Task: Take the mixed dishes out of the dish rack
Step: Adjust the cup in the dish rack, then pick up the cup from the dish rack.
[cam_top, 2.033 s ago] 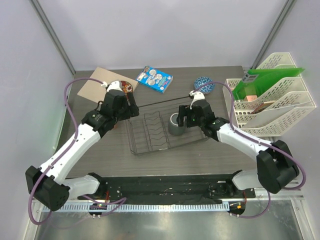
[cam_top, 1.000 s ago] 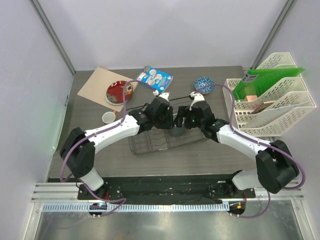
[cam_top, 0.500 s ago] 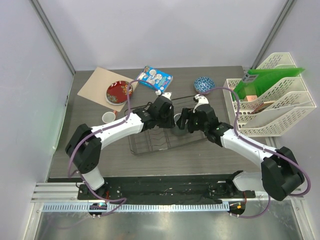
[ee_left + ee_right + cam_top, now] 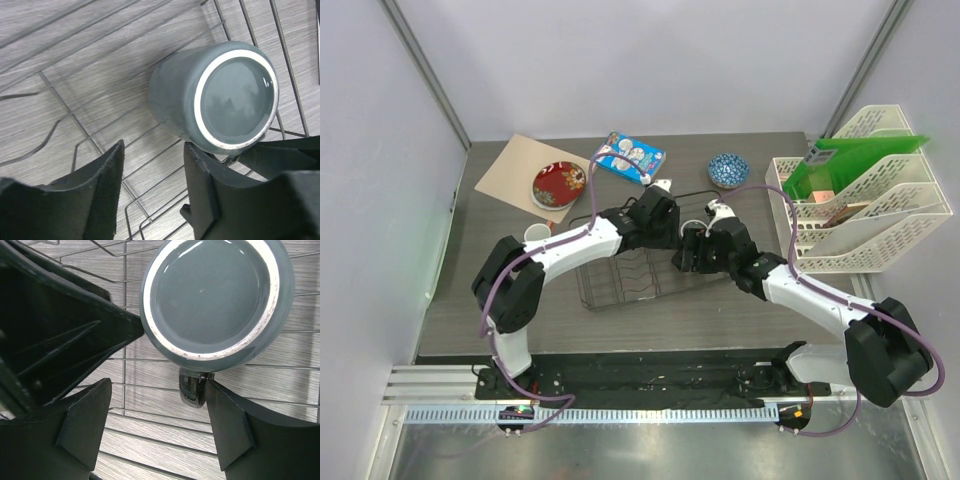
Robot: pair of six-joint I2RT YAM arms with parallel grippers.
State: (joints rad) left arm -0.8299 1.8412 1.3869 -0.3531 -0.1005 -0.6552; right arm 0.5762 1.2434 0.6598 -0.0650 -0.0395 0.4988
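The dark grey mug (image 4: 220, 95) stands upside down in the black wire dish rack (image 4: 616, 283), its white-ringed base up. My left gripper (image 4: 152, 175) is open and empty, and the mug sits just past its right finger. My right gripper (image 4: 157, 415) is open, with the mug (image 4: 215, 300) ahead and its glossy handle (image 4: 192, 387) against the right finger. In the top view both grippers meet over the rack's right end and hide the mug. The red plate (image 4: 558, 184), the pinkish-brown mug (image 4: 536, 235) and the blue-and-white bowl (image 4: 728, 169) are on the table, outside the rack.
The red plate lies on a brown board (image 4: 505, 170) at the back left. A blue illustrated packet (image 4: 630, 157) lies at the back centre. A white slotted organiser (image 4: 860, 205) stands at the right edge. The left gripper's black body (image 4: 50, 325) crowds the right wrist view.
My left arm left the red plate on the board and swung right to the grey mug. My right gripper drew back slightly toward the near side. The mug stays in the rack.
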